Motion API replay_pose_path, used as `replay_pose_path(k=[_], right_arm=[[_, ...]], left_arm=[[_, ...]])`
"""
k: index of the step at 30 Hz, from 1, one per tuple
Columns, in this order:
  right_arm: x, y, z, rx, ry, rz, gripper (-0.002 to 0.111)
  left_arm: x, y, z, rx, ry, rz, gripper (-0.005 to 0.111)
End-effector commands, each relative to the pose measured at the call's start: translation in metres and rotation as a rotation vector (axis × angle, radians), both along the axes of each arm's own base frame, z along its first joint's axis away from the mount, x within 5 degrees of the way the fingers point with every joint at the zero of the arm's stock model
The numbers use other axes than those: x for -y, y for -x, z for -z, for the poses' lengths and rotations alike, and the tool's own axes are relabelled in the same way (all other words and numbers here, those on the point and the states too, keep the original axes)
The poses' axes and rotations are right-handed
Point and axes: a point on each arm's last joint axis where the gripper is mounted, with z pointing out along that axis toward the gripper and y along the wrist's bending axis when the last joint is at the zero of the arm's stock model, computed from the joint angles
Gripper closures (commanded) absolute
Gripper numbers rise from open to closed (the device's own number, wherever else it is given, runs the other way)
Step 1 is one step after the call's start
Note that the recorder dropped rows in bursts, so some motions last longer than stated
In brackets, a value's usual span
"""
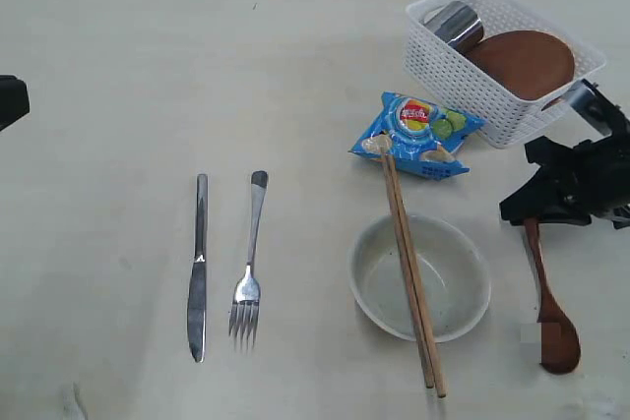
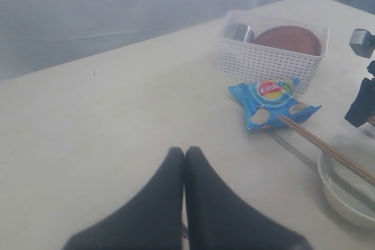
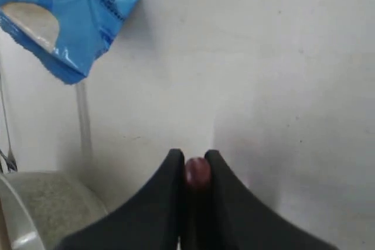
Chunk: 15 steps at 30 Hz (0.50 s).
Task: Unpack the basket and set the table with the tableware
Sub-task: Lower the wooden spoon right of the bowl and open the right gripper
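The white basket (image 1: 463, 76) stands at the back right and holds the reddish-brown plate (image 1: 522, 61) and the steel cup (image 1: 455, 24). The knife (image 1: 199, 268) and fork (image 1: 250, 263) lie side by side on the table (image 1: 118, 145). Wooden chopsticks (image 1: 409, 272) rest across the white bowl (image 1: 463, 287). To the right of the bowl, the dark red spoon (image 1: 553, 322) slants down toward the table. My right gripper (image 1: 532, 215) is shut on its handle tip (image 3: 197, 171). Far to the left, my left gripper (image 2: 184, 151) is shut and empty, well away from the tableware.
A blue snack bag (image 1: 418, 135) lies between the basket and the bowl, with the chopsticks' far ends touching it. The table goes on to the right of the spoon. Bare tabletop stretches across the left and back.
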Motion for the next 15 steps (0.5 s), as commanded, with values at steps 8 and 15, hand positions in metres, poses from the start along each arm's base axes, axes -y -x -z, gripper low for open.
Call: replay_pose_path(k=[8, 15], right_arm=[[0.0042, -0.0036, 0.0088, 0.010, 0.051, 0.045, 0.065], [0.0064, -0.0054, 0.0074, 0.016, 0.060, 0.064, 0.065]], left_arm=[[0.0000, 0.0006, -0.0029, 0.015, 0.011, 0.004, 0.107], [0.0000, 0.0006, -0.0029, 0.015, 0.011, 0.004, 0.107]])
